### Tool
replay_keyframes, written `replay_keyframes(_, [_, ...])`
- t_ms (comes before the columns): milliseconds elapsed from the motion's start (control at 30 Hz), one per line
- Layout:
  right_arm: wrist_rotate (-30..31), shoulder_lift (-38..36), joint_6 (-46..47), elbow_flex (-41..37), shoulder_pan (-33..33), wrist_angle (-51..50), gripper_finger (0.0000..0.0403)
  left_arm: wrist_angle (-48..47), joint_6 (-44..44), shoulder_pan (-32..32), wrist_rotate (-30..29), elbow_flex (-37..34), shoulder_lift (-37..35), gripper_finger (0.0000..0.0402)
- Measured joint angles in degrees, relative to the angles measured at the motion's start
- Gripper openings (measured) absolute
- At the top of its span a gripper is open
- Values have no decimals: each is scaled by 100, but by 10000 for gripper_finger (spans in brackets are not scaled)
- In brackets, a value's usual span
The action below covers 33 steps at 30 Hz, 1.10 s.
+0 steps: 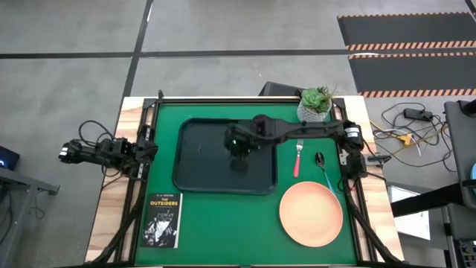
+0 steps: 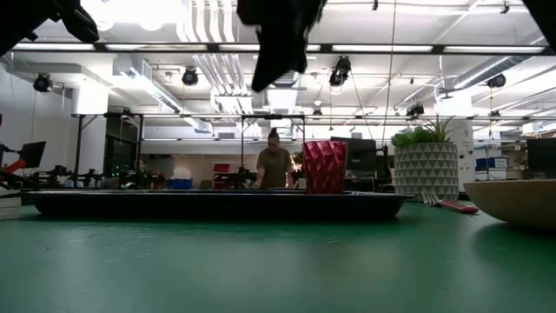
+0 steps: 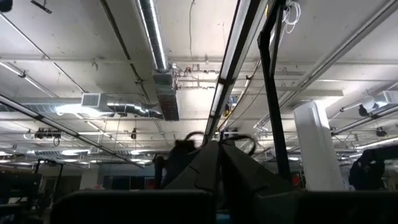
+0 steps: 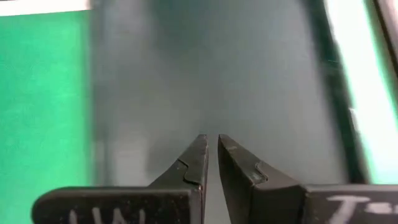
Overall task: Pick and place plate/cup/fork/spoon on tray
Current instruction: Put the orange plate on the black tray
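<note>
Workshop hall with ceiling lights and ducts behind a green-topped bench (image 1: 223, 223); far back, a person (image 2: 274, 165) standing among desks.

Tray (image 1: 195, 160) on the left-centre of the bench, long side running left to right. Cup (image 2: 324, 167) upright inside the tray, toward its right half, touching nothing but the tray floor.

Right claw (image 4: 211, 142) up over the tray, reaching in from the right side of the bench, hanging clear above the cup and apart from it. Fingers almost together, only a thin slit between them, nothing in it.

Fork (image 1: 297, 158) flat on the green just right of the tray, prongs toward the far side. Spoon (image 1: 323, 170) a little farther right, beside the fork and apart from it, bowl toward the far side. Plate (image 1: 311, 214) at the near right of the bench, outside the tray, empty, close to the near end of the spoon.

Potted plant (image 1: 316, 104) at the far right edge. Book (image 1: 162, 219) at the near left, flat, cover up.

Left claw (image 3: 219, 149) parked over the left edge of the bench, pointing up at the ceiling, fingers pressed together, holding nothing.
</note>
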Motion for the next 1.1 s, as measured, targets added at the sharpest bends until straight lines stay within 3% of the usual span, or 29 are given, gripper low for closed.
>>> replay_keyframes(333, [-699,-95,441,0,1261,-198,27,14,-172,-3,-1,6,549,0])
replay_keyframes(567, [-1163,-115,1513,-2,1778,-927,27,101,-392,-3,-1,19,881,0])
replay_keyframes(767, [-1186,-156,2229,-2,2160,-1414,27,314,-907,-3,-1,17,1036,0])
replay_keyframes(933, [-1145,-156,2153,-32,2547,-1444,27,331,-1285,-3,-1,17,1151,0])
replay_keyframes(1100, [-719,-230,2411,-389,2902,-1449,27,380,-1505,-10,15,17,1266,0])
